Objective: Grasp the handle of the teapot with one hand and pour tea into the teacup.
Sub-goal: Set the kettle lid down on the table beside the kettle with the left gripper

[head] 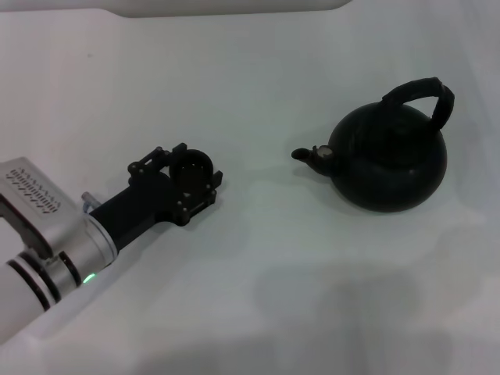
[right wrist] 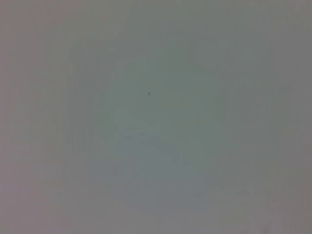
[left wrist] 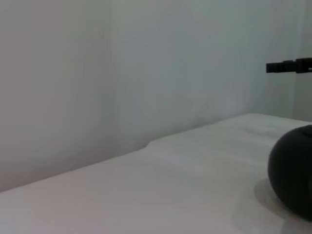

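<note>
My left pincer (head: 187, 173) sits spread around the teacup (head: 191, 167) on the counter (head: 258, 258) — the teapot (head: 388, 156) stands well apart beyond its tips, handle (head: 426, 94) arched upright.

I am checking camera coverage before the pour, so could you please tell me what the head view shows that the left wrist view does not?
Only the head view shows the left gripper around the teacup, plus the teapot's spout and arched handle. Only the left wrist view shows the wall behind the table and a black gripper part at its edge. Both show the white table and the teapot's round black body. The right gripper appears only in the left wrist view.
</note>
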Controlling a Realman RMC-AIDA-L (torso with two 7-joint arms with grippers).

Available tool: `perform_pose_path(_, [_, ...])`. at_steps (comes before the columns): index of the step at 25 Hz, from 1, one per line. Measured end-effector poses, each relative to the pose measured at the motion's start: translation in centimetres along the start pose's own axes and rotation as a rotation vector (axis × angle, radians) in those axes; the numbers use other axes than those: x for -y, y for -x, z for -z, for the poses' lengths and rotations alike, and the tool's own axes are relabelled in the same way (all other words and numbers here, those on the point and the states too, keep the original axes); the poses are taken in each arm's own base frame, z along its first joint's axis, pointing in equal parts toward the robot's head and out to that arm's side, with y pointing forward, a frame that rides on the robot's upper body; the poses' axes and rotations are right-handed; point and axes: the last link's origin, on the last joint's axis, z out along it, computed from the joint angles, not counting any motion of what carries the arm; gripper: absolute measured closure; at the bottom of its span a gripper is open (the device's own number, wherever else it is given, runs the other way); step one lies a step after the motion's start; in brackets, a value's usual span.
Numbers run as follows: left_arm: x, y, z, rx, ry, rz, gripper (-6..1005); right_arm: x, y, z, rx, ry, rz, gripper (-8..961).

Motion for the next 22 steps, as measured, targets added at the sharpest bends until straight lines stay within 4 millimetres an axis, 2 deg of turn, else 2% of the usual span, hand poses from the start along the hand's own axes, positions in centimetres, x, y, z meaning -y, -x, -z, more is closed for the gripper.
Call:
perform_pose_path(9, [-0.67,0.49,-0.74,0.061,0.044,-0.033,267,-0.02,0.02,-0.02,0.0,0.0,0.0,150])
perform_pose_path(22, [-0.73,0.6,-0.82,0.07,0.043,-0.032,251,0.55,-0.09,0.26,0.001,-0.011,0.007,149])
